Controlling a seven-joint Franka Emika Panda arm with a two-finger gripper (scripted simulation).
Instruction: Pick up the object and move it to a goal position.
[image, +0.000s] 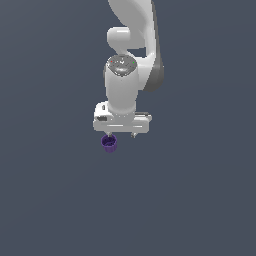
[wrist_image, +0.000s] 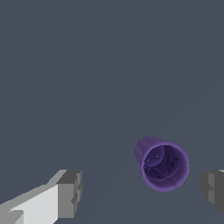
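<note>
- In the exterior view, the white arm (image: 131, 60) is seen reaching down from the top of the frame over a plain dark grey surface (image: 50, 200).
- The gripper (image: 120, 135) is pointed downward, its two short fingertips set wide apart beneath the white hand body.
- The purple cup (image: 109, 143) is found just below the fingertip on the exterior view's left, its open mouth turned partly toward the camera. Whether that fingertip touches the cup cannot be told from this view.
- In the wrist view, the gripper (wrist_image: 142, 190) is shown spread: one grey finger pad (wrist_image: 70, 193) and the other pad (wrist_image: 213, 189) stand well apart, and nothing is pinched between them.
- The cup (wrist_image: 162, 164) is seen between the two pads, nearer the second pad, with a clear gap on both sides.
- The cup's flared rim and dark speckled interior are presented to the camera, its narrower base pointing away.
</note>
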